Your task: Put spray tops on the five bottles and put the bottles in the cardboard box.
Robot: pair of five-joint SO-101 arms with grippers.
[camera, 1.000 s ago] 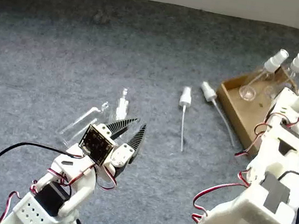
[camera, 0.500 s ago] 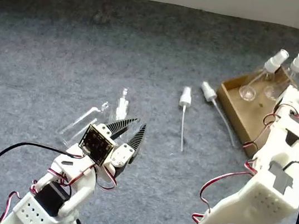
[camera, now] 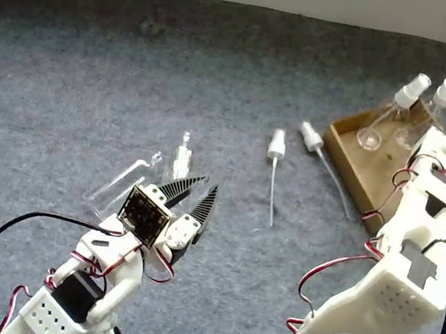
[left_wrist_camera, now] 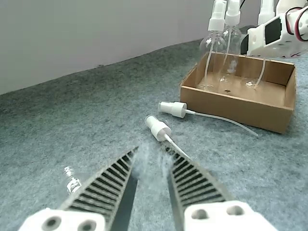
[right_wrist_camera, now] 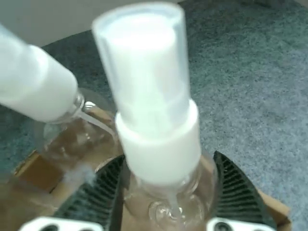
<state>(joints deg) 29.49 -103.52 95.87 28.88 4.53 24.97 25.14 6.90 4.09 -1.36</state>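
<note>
High view gives me the count: near the table's far right corner the cardboard box [left_wrist_camera: 231, 103] has a first capped bottle [camera: 388, 114] and a second capped bottle [camera: 424, 111] standing in it. A third bottle [right_wrist_camera: 166, 197], also wearing its spray top, sits over the box floor between the jaws of my right end effector [right_wrist_camera: 167, 161]. So I judge three of five are topped and boxed or nearly so. Two are left. One loose spray top [camera: 277, 144] and another loose spray top [camera: 311, 136] lie near the middle of the table, dip tubes trailing toward the near edge. A lying bare bottle [camera: 124, 179] and a second bare bottle [camera: 182, 159] wait toward the near left corner. My right end effector is opening around the third bottle's round body, jaws to either side of the glass. My left end effector [camera: 209, 184] hangs just beside the bare bottles, jaws parted a moderate way, holding and touching nothing.
</note>
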